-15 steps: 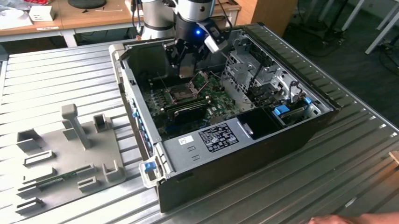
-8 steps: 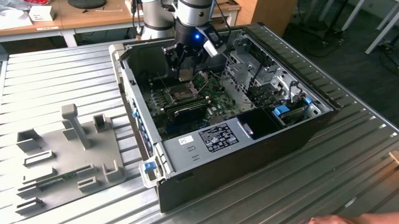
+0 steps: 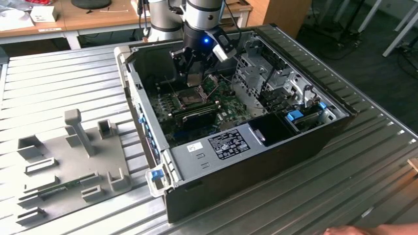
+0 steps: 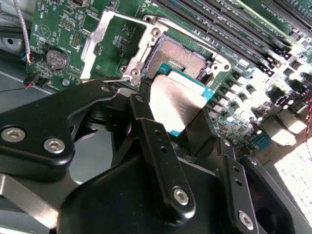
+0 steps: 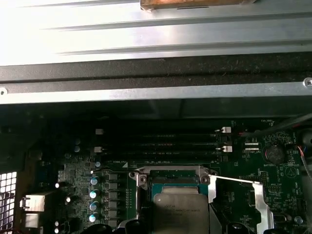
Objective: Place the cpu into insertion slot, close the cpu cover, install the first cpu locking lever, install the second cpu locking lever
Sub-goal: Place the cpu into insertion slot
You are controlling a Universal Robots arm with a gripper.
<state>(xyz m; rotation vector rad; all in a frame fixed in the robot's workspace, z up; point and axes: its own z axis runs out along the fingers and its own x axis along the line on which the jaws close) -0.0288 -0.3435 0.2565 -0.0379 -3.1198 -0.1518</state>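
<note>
My gripper (image 4: pixel 171 117) is shut on the cpu (image 4: pixel 178 97), a flat chip with a dull metallic top and a green edge. It hangs tilted just above the insertion slot (image 4: pixel 183 53), partly covering the slot's near edge. The cpu cover (image 4: pixel 109 39) stands swung open beside the slot, and a thin wire lever (image 4: pixel 114 78) lies by it. In the first wrist view the cpu (image 5: pixel 178 210) sits over the insertion slot (image 5: pixel 168 176), with the open cpu cover (image 5: pixel 240 184) to one side. In the exterior view the gripper (image 3: pixel 194 81) hovers inside the computer case above the insertion slot (image 3: pixel 195 97).
Long black memory slots (image 4: pixel 234 24) run close beside the socket. The case walls (image 3: pixel 134 83) and a drive cage (image 3: pixel 274 78) box in the arm. A grey fixture plate (image 3: pixel 65 156) lies at the exterior view's left. A hand (image 3: pixel 365 230) shows at the lower right edge.
</note>
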